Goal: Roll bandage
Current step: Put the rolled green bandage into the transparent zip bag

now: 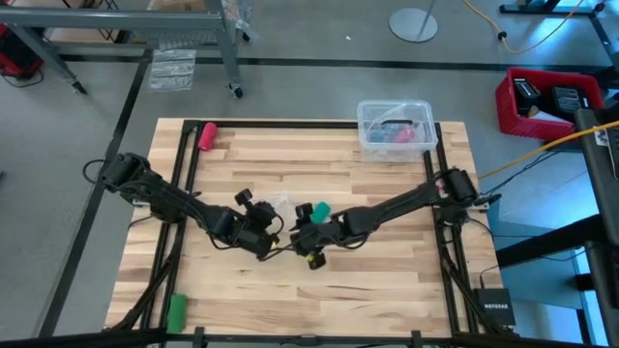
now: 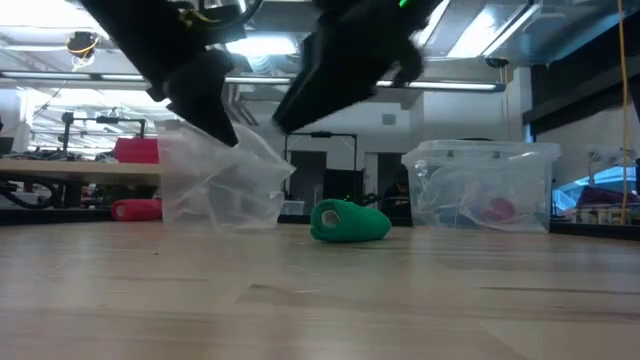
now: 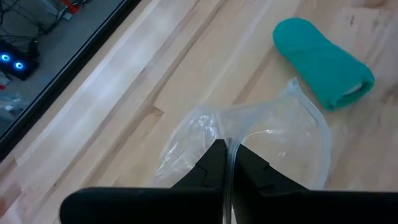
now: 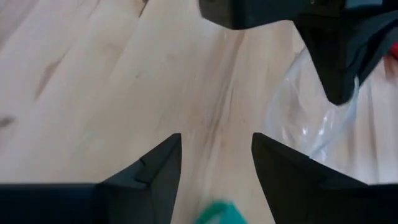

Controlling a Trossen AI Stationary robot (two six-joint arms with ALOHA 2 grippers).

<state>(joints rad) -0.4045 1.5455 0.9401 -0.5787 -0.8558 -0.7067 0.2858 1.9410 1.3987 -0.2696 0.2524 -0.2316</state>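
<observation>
The right gripper (image 4: 214, 165) hangs open, empty, over the bandage (image 3: 323, 62): soft, light; take it across its middle.

The left gripper (image 3: 227, 165) pinches a clear plastic bag (image 3: 261, 140).

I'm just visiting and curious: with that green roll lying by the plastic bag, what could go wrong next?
The bandage lies loose, and being round it might roll off. The left gripper pinches only the clear bag's edge, so the thin film may slip. The open right gripper hangs close above the bandage and could nudge it.

We read one word only, "NETGEAR", faint white lettering on a small black box (image 1: 494, 308), at the table's right corner
</observation>
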